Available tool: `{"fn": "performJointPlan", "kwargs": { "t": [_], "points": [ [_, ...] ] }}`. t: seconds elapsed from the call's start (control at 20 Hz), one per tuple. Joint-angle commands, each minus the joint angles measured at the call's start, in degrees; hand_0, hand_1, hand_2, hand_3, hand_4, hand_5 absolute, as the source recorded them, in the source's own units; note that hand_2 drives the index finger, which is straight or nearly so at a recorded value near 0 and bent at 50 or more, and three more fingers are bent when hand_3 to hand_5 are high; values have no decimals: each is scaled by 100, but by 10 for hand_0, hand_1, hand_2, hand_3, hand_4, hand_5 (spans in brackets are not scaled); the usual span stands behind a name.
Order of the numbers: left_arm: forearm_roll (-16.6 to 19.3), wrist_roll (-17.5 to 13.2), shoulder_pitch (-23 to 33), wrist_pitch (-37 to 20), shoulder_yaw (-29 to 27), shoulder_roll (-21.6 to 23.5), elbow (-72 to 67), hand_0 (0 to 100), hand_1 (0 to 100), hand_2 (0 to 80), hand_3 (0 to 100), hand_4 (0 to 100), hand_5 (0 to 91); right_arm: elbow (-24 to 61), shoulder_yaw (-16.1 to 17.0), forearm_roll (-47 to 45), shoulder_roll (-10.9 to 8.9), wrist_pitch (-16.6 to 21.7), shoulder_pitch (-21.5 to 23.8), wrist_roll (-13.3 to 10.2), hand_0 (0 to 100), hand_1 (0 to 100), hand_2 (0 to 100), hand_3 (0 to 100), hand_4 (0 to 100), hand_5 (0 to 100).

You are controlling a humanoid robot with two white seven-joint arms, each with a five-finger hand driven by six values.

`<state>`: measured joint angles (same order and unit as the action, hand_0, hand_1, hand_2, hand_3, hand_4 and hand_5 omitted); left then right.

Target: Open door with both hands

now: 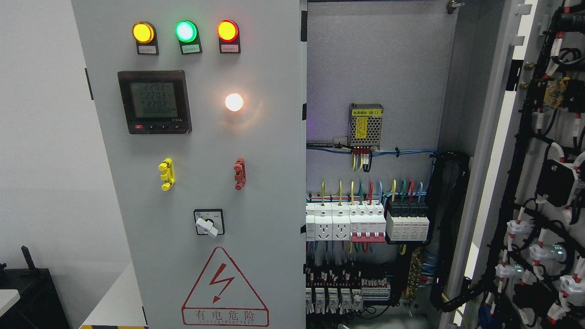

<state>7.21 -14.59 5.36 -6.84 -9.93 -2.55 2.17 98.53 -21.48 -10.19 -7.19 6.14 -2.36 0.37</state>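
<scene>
Doors of the cabinet differ: the right door (544, 183) at 3 o'clock is swung wide open, its inner side showing black cables and white connectors. The left door (196, 183), from centre to 9 o'clock, is closed; it carries three lamps (185, 31) at 11 o'clock, a meter (154, 101), a white light, two handles, a switch (208, 222) and a warning triangle (224, 288) at 6 o'clock. Farther inside, breakers (365, 221) and wires. No robot hand is visible, so I cannot tell their state.

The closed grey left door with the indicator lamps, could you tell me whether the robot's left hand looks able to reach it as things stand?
Cannot say for certain: neither hand is in view. Nothing stands in front of the closed grey left door, so its face looks free.
</scene>
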Motion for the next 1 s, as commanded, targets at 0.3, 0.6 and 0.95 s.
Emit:
{"fn": "performJointPlan", "kwargs": {
  "t": [0.3, 0.6, 0.95],
  "points": [
    [0, 0, -9, -2, 0, 0, 2, 0, 0, 0, 0, 43, 0, -238, -23, -44, 227, -184, -414, -2, 0, 0, 0, 0, 0, 0],
    [0, 0, 0, -2, 0, 0, 2, 0, 0, 0, 0, 43, 0, -334, 4, -335, 297, -412, -660, -2, 0, 0, 0, 0, 0, 0],
    [0, 0, 0, -2, 0, 0, -6, 0, 0, 0, 0, 43, 0, -633, -22, -536, 306, -430, -932, -2, 0, 0, 0, 0, 0, 0]
  ]
}}
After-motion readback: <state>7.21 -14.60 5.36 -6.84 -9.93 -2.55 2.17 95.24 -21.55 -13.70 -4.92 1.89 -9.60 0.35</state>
